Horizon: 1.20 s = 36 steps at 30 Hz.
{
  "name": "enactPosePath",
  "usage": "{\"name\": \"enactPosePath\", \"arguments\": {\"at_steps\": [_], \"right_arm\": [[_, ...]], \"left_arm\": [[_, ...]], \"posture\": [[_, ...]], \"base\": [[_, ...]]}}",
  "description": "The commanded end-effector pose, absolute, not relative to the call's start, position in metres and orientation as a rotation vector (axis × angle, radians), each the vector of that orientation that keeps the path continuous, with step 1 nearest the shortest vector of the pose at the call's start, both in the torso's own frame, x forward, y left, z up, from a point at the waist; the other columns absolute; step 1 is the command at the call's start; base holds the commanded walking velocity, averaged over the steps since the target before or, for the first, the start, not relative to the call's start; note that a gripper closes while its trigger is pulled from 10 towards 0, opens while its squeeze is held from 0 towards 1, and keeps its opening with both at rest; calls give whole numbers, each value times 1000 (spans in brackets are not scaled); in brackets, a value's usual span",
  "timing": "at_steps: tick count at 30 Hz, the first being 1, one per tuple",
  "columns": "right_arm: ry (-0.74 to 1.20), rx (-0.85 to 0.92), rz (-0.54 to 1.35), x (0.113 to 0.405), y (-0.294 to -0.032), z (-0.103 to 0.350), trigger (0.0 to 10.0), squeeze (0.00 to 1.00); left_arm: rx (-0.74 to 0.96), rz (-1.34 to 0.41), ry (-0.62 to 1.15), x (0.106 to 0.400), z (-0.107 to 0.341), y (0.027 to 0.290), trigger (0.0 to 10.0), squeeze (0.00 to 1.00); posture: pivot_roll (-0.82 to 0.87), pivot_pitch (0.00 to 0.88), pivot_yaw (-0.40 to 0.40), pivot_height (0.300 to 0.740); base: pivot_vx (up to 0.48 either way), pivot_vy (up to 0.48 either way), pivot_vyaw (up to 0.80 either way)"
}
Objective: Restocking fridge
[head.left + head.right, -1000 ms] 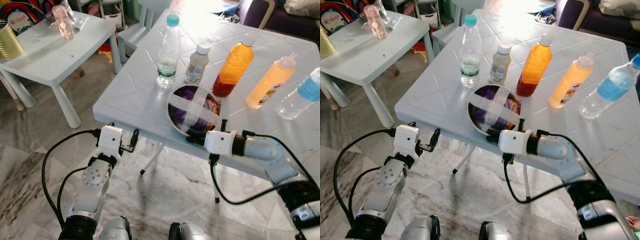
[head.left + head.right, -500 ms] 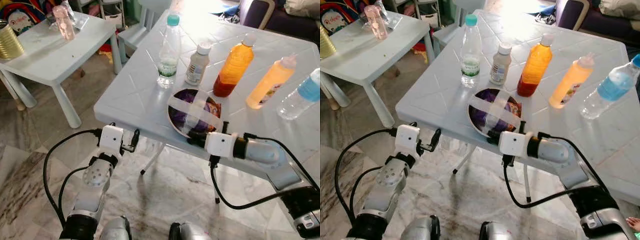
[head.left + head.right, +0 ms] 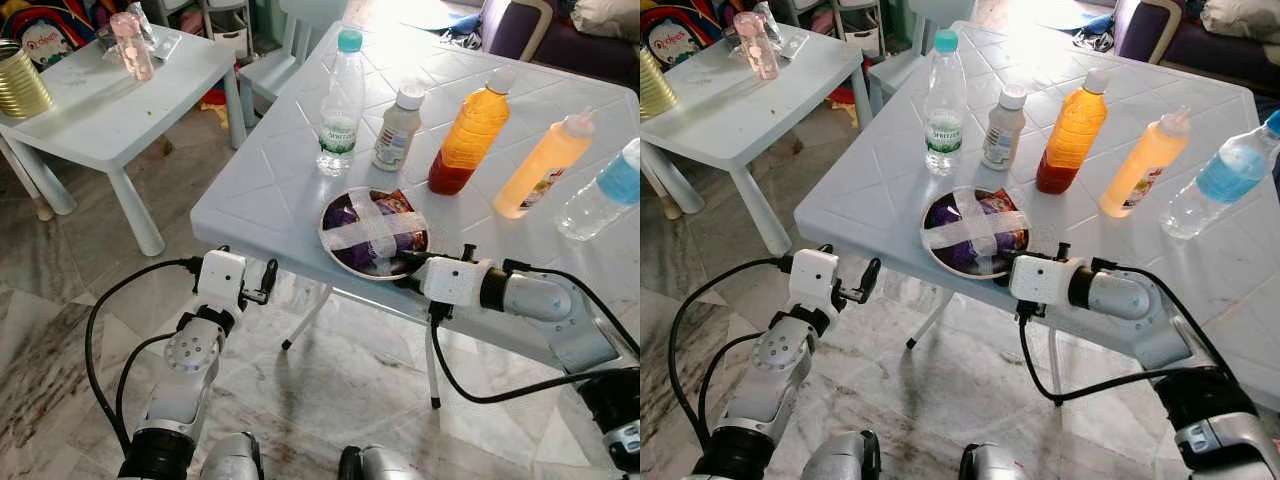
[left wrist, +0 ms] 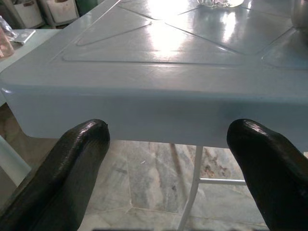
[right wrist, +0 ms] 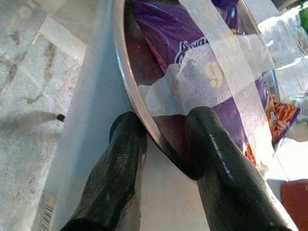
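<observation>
Bottle labels (image 3: 944, 133) too small, probably unreadable throughout.

Right claw (image 3: 408, 268) on taped bowl (image 3: 374, 232), white table (image 3: 270, 190).

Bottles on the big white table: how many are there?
5, in a row behind the bowl: clear water bottle, small white bottle, orange juice bottle, yellow squeeze bottle, blue-labelled bottle at the edge.

— What's off to the side?

— A small white side table (image 3: 95, 105) on the robot's left, on a marble floor (image 3: 60, 320). A gold tin can (image 3: 20, 82) sits at its far left edge, a pink bottle (image 3: 131, 44) near its back.

— And behind?

— A white chair (image 3: 270, 60) between the two tables, and a dark sofa (image 3: 560, 40) at the back right.
</observation>
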State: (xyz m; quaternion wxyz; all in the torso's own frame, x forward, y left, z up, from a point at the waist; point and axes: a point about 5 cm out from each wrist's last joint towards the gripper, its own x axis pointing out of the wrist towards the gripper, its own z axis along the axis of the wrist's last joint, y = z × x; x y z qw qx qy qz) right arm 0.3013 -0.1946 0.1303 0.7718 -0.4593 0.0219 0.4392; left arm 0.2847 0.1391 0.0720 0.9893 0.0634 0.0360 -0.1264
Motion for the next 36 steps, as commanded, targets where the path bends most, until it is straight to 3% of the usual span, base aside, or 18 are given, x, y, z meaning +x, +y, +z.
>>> {"name": "enactPosePath", "arguments": {"at_steps": [1, 22, 23, 24, 25, 36], "right_arm": [[75, -1008, 921, 304, -204, 132, 10000, 0], [140, -1083, 1077, 324, -204, 129, 10000, 0], [147, -1078, 1091, 324, -203, 127, 4235, 0], [148, -1076, 1095, 324, -203, 127, 4235, 0], [153, -1077, 1107, 324, -202, 124, 0, 0], [158, -1109, 1096, 324, -208, 117, 0, 0]], "left_arm": [[127, -253, 84, 286, 71, 138, 10000, 0], [131, -247, 99, 286, 68, 137, 10000, 0], [131, -246, 100, 286, 67, 137, 10000, 0], [131, -246, 100, 286, 67, 137, 10000, 0], [131, -244, 100, 285, 67, 137, 10000, 0], [130, -241, 98, 285, 68, 136, 10000, 0]], "posture": [[54, 109, -27, 740], [61, 104, -37, 740], [61, 104, -37, 740], [65, 105, -41, 740], [65, 106, -41, 740], [61, 111, -44, 740]], "base": [[0, 0, 0], [0, 0, 0], [0, 0, 0], [0, 0, 0], [0, 0, 0], [0, 0, 0]]}}
